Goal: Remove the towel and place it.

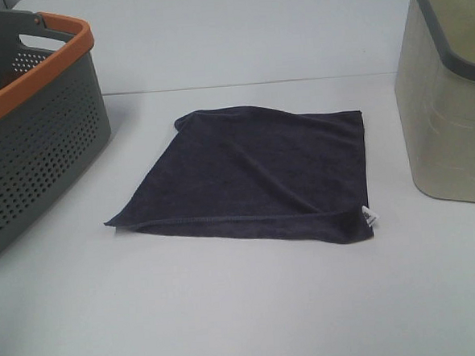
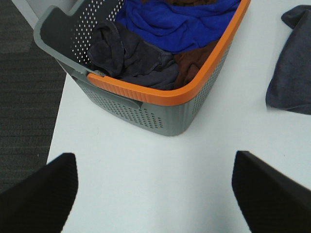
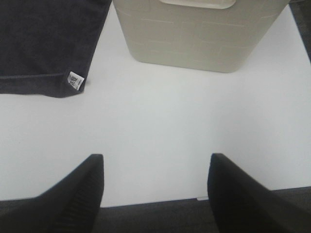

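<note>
The towel (image 1: 249,173) lies flat mid-table (image 1: 246,323), between the grey basket (image 1: 33,126) and the beige bin (image 1: 447,109), touching neither. Its white tag (image 3: 75,80) marks the corner toward the bin. Both the left gripper (image 2: 154,189) and right gripper (image 3: 155,187) hang spread and empty over the table's near edge, well apart from the towel.

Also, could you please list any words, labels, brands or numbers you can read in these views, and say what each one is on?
White tag at a corner of the towel: dark print is there, but too small and blurred to read.
Grey basket with orange rim: no text visible.
Beige basket: no text visible.
So nothing here is legible.
</note>
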Controlling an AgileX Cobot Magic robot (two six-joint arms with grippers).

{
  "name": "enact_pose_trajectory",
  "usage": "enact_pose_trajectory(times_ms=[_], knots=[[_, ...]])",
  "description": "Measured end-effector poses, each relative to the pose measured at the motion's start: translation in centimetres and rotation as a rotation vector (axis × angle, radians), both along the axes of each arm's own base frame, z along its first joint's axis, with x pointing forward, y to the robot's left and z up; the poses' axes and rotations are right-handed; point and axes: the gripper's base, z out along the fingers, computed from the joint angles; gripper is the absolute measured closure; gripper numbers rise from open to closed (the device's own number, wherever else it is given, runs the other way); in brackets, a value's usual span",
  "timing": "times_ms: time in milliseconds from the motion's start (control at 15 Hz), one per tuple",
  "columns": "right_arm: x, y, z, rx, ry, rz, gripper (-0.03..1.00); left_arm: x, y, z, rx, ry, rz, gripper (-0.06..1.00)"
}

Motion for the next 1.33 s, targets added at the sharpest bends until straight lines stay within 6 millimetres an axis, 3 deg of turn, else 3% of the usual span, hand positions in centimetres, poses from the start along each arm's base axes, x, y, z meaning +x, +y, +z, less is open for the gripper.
enact_pose_trajectory(times_ms=[133, 400, 600, 800, 1000, 1333], knots=[[-1.2, 0.1, 0.1, -0.011, -0.051, 0.001, 0.34, -1.3, 0.0, -1.1, 0.015, -0.032, 0.0, 0.13], [-5.8, 0.4, -1.4, -0.069, -0.236, 0.031, 0.34, -2.1, -0.2, -6.3, 0.059, -0.009, -0.076, 0.13], [-7.9, 0.6, -2.1, -0.074, -0.332, 0.032, 0.34, -3.4, -0.3, -6.7, 0.063, -0.081, -0.108, 0.13], [-7.2, 0.6, -3.2, -0.05, -0.292, 0.027, 0.34, -5.9, -0.3, -7.5, 0.059, -0.199, -0.107, 0.13], [-5.7, 0.8, -5.9, -0.015, -0.192, 0.044, 0.34, -8.1, -0.3, -8.0, 0.046, -0.289, -0.102, 0.13], [-4.5, 0.9, -6.4, 0.006, -0.268, 0.048, 0.34, -7.4, -0.9, -9.9, -0.046, -0.229, -0.119, 0.13]])
